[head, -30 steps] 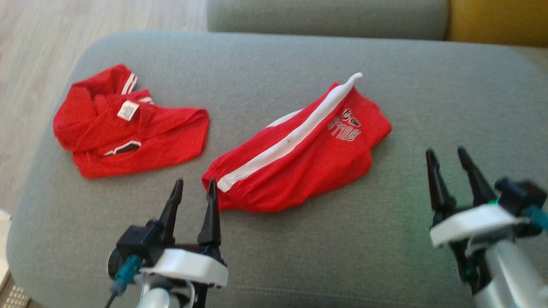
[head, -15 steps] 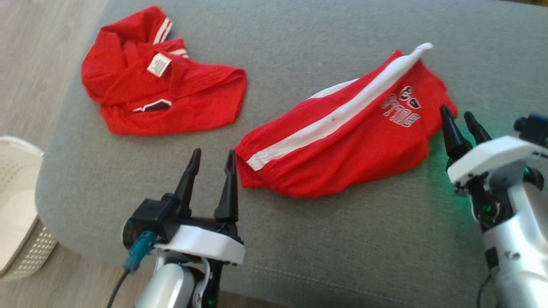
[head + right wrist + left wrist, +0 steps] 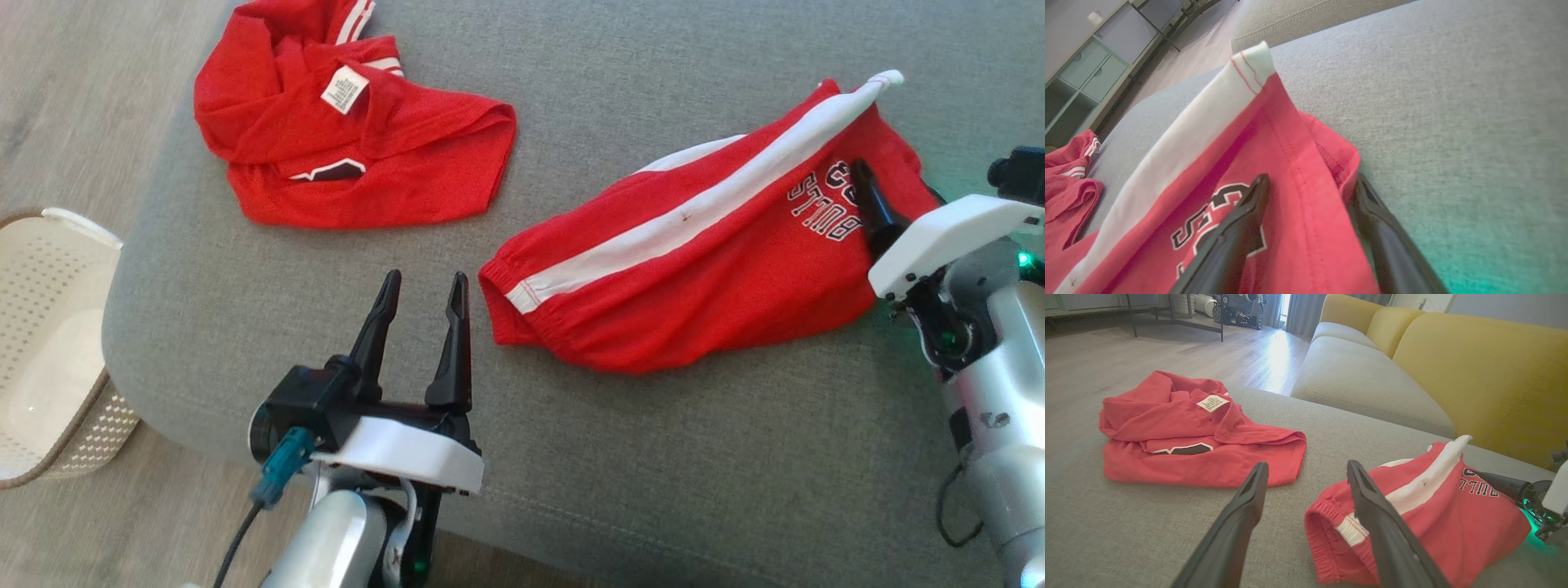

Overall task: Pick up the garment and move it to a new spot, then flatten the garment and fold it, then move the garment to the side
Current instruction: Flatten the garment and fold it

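Observation:
The garment, red shorts (image 3: pixel 694 278) with a white side stripe and black lettering, lies crumpled on the grey cushion (image 3: pixel 653 474). My right gripper (image 3: pixel 894 184) is open at the right leg hem. In the right wrist view (image 3: pixel 1310 179) its two fingers straddle the folded hem edge (image 3: pixel 1298 183), one over the lettering and one on the cushion side. My left gripper (image 3: pixel 426 278) is open and empty, just left of the elastic waistband (image 3: pixel 1331 514). In the left wrist view (image 3: pixel 1307 465) its right finger stands in front of the waistband end of the stripe.
A second red garment, a shirt (image 3: pixel 351 147) with a white label, lies bunched at the far left of the cushion. A white perforated basket (image 3: pixel 49 343) stands on the wooden floor left of the cushion. A yellow sofa back (image 3: pixel 1486 375) rises behind.
The head camera has tilted down and the picture has shifted. My right gripper has moved forward from beside the shorts onto their hem. The left gripper has barely moved.

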`<state>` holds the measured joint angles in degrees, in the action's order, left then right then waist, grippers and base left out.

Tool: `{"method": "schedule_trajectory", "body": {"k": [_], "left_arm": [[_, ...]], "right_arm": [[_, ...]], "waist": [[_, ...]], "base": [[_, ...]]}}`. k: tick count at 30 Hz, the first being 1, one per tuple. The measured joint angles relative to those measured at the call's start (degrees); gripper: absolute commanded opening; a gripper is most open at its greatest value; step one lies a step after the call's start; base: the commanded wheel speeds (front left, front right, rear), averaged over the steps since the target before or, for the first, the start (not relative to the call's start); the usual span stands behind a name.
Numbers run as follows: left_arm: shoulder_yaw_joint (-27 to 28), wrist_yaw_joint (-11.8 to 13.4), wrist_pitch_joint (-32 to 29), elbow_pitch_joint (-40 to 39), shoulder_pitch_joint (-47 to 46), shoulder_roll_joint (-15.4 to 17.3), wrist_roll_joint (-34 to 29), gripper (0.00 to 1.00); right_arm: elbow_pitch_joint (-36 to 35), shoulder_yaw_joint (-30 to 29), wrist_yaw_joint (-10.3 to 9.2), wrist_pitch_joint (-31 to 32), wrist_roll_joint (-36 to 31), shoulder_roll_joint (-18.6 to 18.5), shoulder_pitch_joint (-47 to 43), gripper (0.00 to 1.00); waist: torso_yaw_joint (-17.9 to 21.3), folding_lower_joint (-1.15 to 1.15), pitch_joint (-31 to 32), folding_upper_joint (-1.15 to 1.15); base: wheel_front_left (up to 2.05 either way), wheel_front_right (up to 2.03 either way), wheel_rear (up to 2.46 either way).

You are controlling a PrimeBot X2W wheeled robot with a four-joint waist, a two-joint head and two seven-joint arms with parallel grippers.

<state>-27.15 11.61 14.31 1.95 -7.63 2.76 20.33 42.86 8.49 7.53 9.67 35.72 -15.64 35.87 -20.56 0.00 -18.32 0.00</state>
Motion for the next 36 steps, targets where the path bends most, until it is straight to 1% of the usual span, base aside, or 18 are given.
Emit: {"method": "schedule_trajectory", "body": {"k": [1, 2, 3, 6, 11, 19, 23, 27, 31, 33, 36], "left_arm": [[0.0, 0.0, 0.0, 0.0, 0.0, 0.0, 0.0, 1.0], [-0.1, 0.0, 0.0, 0.0, 0.0, 0.0, 0.0, 1.0], [-0.1, 0.0, 0.0, 0.0, 0.0, 0.0, 0.0, 1.0], [0.0, 0.1, 0.0, 0.0, 0.0, 0.0, 0.0, 1.0], [0.0, 0.0, 0.0, 0.3, 0.0, 0.0, 0.0, 1.0], [0.1, -0.1, 0.0, 0.6, 0.2, 0.0, 0.0, 1.0], [0.2, -0.1, 0.0, 1.2, 0.6, 0.0, 0.0, 1.0], [0.3, -0.5, 0.0, 1.3, 0.8, 0.0, 0.0, 1.0], [0.6, -0.6, 0.0, 1.5, 2.8, 0.0, 0.0, 1.0], [1.0, -0.6, 0.0, 1.6, 3.4, 0.0, 0.0, 1.0], [1.9, -0.7, 0.0, 1.6, 3.5, 0.0, 0.0, 1.0]], "right_arm": [[0.3, 0.5, 0.0, 0.0, 0.0, -0.2, 0.3, 1.0], [0.5, 1.1, 0.0, 0.2, 0.0, -0.4, 0.5, 0.73], [0.6, 1.8, 0.0, 0.2, 0.0, -0.7, 0.8, 0.0], [1.7, 3.6, 0.0, -0.2, 0.1, -1.4, 1.2, 0.0], [3.8, 4.9, 0.0, -3.7, -0.1, -1.6, 1.1, 0.0], [9.1, 3.4, 0.0, -9.9, -3.3, -5.0, 2.6, 0.0], [14.8, -0.5, 0.0, -13.0, -7.2, -6.7, 3.8, 0.0], [21.8, -7.3, 0.0, -16.2, -9.9, -8.4, 4.6, 0.0], [28.6, -13.5, 0.0, -19.5, -12.3, -9.4, 4.7, 0.0], [30.6, -16.0, 0.0, -20.6, -13.3, -9.7, 4.7, 0.0], [31.5, -18.4, 0.0, -21.3, -15.3, -9.7, 4.7, 0.0]], "waist": [[-0.2, 0.0, -0.1, 0.0], [-0.3, 0.0, -0.1, 0.0], [-0.4, 0.0, -0.1, 0.0], [-0.5, 0.0, 0.2, 0.0], [0.2, 0.0, 1.3, 0.0], [1.9, 0.0, 3.6, 0.0], [2.7, 0.0, 5.0, 0.0], [3.2, 0.0, 6.2, 0.0], [3.9, 0.0, 7.6, 0.0], [4.4, 0.0, 8.3, 0.0], [5.2, 0.0, 8.8, 0.0]], "base": [[0.0, 0.0, 0.0], [0.0, 0.0, 0.0], [0.0, 0.0, 0.0], [0.0, 0.0, 0.0], [0.0, 0.0, 0.0], [0.0, 0.0, 0.0], [0.0, 0.0, 0.0], [0.0, 0.0, 0.0], [0.0, 0.0, 0.0], [0.0, 0.0, 0.0], [0.0, 0.0, 0.0]]}}
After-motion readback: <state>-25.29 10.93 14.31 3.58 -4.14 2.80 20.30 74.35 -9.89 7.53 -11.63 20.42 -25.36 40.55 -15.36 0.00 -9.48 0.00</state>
